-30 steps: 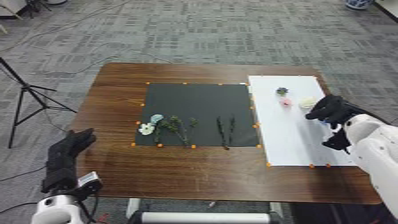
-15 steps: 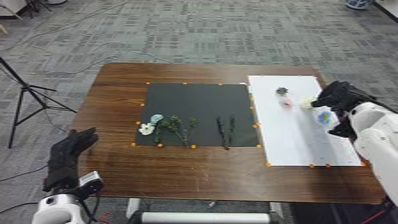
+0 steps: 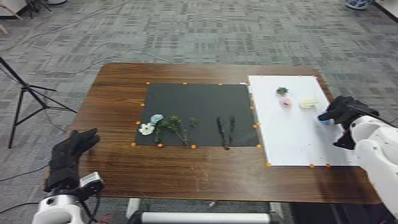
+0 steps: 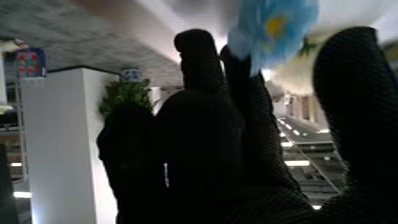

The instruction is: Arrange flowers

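Along the surface (image 3: 204,172)'s right edge, we are closing our right hand's fingers around a blue flower (image 4: 277,30); our left hand (image 3: 64,156)'s fingers are relaxed.

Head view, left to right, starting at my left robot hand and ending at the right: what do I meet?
Left robot hand → white flower → leafy green sprigs → dark stems → pink flower → cream flower → right robot hand.
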Robot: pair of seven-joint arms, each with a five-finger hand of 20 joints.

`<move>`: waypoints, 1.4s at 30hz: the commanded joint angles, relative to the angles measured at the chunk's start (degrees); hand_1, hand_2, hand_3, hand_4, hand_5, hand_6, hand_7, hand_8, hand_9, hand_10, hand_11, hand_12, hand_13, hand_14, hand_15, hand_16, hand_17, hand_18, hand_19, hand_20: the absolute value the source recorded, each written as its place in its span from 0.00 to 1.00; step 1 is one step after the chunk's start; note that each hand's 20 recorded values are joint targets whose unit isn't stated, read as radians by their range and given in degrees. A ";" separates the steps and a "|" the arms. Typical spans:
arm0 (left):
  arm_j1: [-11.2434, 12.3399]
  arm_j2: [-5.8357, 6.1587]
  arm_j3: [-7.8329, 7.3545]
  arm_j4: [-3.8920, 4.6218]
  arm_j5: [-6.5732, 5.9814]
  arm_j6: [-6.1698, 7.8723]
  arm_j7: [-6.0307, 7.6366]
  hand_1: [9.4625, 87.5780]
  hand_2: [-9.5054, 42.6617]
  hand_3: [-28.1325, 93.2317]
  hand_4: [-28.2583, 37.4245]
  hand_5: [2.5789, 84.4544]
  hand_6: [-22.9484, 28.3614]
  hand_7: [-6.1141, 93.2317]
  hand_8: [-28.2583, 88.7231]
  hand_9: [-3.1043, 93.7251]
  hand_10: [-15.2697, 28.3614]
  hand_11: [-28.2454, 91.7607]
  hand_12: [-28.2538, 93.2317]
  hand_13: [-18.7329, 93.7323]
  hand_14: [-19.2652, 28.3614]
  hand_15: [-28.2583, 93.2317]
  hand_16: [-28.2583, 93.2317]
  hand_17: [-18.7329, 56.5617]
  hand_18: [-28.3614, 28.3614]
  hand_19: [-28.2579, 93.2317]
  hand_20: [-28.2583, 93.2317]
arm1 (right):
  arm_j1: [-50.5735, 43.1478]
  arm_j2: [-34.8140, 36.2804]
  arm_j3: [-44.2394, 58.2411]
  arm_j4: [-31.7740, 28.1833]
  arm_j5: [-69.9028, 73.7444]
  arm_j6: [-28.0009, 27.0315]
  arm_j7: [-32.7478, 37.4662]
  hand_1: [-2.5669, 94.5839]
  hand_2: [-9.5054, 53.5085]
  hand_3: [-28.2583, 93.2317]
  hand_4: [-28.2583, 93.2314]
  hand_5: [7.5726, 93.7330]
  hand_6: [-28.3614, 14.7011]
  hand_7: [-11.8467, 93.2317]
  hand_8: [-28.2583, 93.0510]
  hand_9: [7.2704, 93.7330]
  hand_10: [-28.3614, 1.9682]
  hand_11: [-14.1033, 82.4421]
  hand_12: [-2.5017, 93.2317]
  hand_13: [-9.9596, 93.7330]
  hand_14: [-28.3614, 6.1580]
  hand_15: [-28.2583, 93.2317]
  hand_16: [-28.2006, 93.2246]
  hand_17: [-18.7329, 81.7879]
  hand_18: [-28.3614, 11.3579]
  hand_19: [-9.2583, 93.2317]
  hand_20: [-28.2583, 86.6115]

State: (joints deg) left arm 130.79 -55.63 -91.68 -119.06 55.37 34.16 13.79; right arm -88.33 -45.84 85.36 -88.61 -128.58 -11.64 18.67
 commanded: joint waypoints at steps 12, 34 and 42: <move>1.25 0.59 -2.87 -0.48 -0.37 1.07 0.11 0.17 0.71 0.74 0.00 0.65 0.50 0.21 0.16 0.61 0.69 0.41 0.31 0.55 0.75 0.36 0.21 0.32 0.69 0.34 0.35 | 4.84 -0.29 -6.54 -8.43 14.58 9.55 -1.73 0.69 0.00 0.68 0.09 0.81 0.62 0.37 0.36 0.98 0.64 0.46 0.40 1.00 0.80 0.76 0.50 0.86 0.36 1.00 0.80; -4.20 2.21 0.32 1.04 -0.22 0.27 -0.50 0.18 0.69 0.73 0.00 0.65 0.50 0.21 0.16 0.61 0.69 0.41 0.31 0.55 0.75 0.36 0.21 0.32 0.69 0.34 0.35 | 28.49 -33.56 -31.57 -0.16 7.39 -14.32 -9.33 0.68 0.00 0.69 0.08 0.82 0.62 0.38 0.35 0.99 0.66 0.40 0.41 1.00 0.81 0.75 0.51 0.86 0.39 1.00 0.82; -6.31 2.23 2.07 1.81 -0.27 -0.19 -1.02 0.18 0.69 0.73 0.00 0.65 0.50 0.21 0.16 0.61 0.69 0.41 0.31 0.55 0.75 0.36 0.21 0.32 0.69 0.34 0.35 | 28.64 -38.25 -30.76 6.13 1.18 -12.51 -11.22 0.67 0.00 0.69 0.08 0.82 0.63 0.38 0.34 1.00 0.67 0.35 0.39 1.00 0.81 0.75 0.51 0.86 0.38 1.00 0.81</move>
State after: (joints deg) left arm 125.72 -53.36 -90.66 -117.31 54.96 34.81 13.33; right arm -59.00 -80.88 55.22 -85.04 -123.55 -25.40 8.15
